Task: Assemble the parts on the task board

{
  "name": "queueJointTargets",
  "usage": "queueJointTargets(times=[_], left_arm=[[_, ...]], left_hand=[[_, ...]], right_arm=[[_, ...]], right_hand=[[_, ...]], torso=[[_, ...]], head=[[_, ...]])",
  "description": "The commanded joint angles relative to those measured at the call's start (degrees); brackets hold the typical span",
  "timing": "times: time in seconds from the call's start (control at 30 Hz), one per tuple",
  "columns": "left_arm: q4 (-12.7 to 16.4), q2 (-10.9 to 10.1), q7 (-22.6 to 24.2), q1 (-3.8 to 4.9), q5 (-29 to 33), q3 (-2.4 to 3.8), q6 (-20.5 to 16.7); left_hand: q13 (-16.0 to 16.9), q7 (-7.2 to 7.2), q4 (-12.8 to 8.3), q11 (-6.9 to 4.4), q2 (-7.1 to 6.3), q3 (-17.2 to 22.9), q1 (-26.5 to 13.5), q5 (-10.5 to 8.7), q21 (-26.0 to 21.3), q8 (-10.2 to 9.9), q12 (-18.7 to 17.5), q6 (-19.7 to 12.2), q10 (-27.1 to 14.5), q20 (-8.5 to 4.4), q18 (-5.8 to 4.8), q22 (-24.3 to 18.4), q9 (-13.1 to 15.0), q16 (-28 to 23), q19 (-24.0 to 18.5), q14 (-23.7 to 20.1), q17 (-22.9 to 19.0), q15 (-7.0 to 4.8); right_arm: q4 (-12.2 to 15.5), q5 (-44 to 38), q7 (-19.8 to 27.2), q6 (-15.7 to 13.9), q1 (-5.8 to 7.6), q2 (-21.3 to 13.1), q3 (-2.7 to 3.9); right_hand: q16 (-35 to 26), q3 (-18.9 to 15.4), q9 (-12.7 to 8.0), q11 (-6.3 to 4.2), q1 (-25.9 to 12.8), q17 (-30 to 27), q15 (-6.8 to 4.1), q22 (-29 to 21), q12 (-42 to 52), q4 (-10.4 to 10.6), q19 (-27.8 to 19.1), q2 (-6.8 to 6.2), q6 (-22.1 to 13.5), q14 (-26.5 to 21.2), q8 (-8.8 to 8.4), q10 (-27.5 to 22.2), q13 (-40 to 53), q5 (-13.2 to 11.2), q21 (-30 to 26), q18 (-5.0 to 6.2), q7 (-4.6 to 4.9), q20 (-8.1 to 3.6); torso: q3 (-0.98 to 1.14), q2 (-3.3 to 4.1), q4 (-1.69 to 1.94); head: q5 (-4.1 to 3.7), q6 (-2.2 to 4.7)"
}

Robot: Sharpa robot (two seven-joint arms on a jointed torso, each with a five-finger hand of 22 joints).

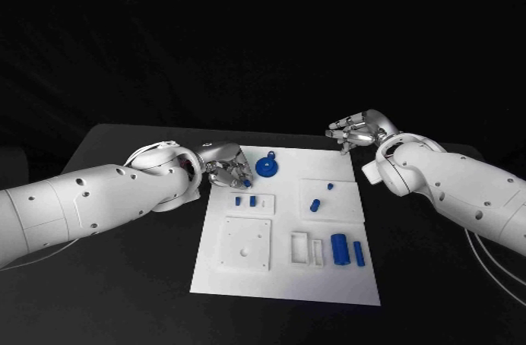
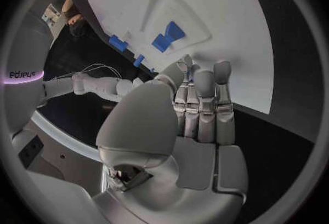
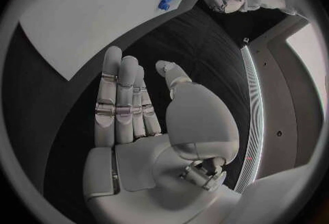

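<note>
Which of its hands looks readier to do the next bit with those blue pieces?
Probably the left hand: it holds a small blue part at the task board. The right hand hovers open beyond the board's far corner.

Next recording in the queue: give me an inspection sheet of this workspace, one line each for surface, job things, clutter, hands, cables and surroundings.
Surface: black table, with the white task board lying in the middle.
Job things: blue round part at the board's far edge; small blue parts in a recess; two blue parts on a raised tile; two blue cylinders beside white slots.
Clutter: nothing seen.
Hands: left hand at the board's far left corner, pinching a small blue piece; right hand over the far right corner, fingers straight, holding nothing.
Cables: thin cables beside the right arm.
Surroundings: dark, a person seen in the background.
</note>
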Motion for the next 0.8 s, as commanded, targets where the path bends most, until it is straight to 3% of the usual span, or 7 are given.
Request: queueJointTargets(times=[0.03, 0.8], left_arm=[[-0.01, 0.36, -0.39, -0.06, -0.44, 0.02, 0.96], [-0.31, 1.07, -1.99, -0.05, -0.75, -0.06, 4.51]], left_hand=[[0.01, 0.17, 0.44, -0.16, 0.06, 0.00, -0.19, -0.39, 0.36, 0.17, 0.17, 0.18, -0.26, -0.04, 1.13, 1.09, 0.05, -0.32, -0.25, 0.28, 0.07, 0.05], [0.02, 0.12, 0.46, -0.25, 0.19, -0.13, -0.12, -0.49, 0.28, 0.19, 0.20, 0.44, -0.01, -0.09, 1.05, 1.10, 0.08, -0.17, -0.30, 0.19, 0.12, 0.00]], right_arm=[[0.10, -0.02, 0.57, 0.75, -0.04, 0.01, 0.03], [0.19, -0.02, 0.53, 0.80, -0.08, -0.04, 0.03]], right_hand=[[-0.08, 0.21, -0.02, -0.01, -0.48, -0.06, -0.12, 0.08, 0.10, -0.04, 0.60, -0.08, -0.07, -0.39, -0.15, -0.24, -0.04, 0.19, 0.36, -0.73, -0.02, 0.41], [-0.07, 0.27, -0.02, -0.03, -0.51, -0.06, -0.13, 0.12, 0.11, -0.17, 0.57, 0.00, -0.05, -0.36, -0.16, -0.23, -0.01, 0.24, 0.46, -0.72, -0.02, 0.40]], torso=[[0.00, 0.00, -0.04], [-0.04, 0.00, -0.01]], head=[[-0.07, 0.01], [-0.12, -0.09]])
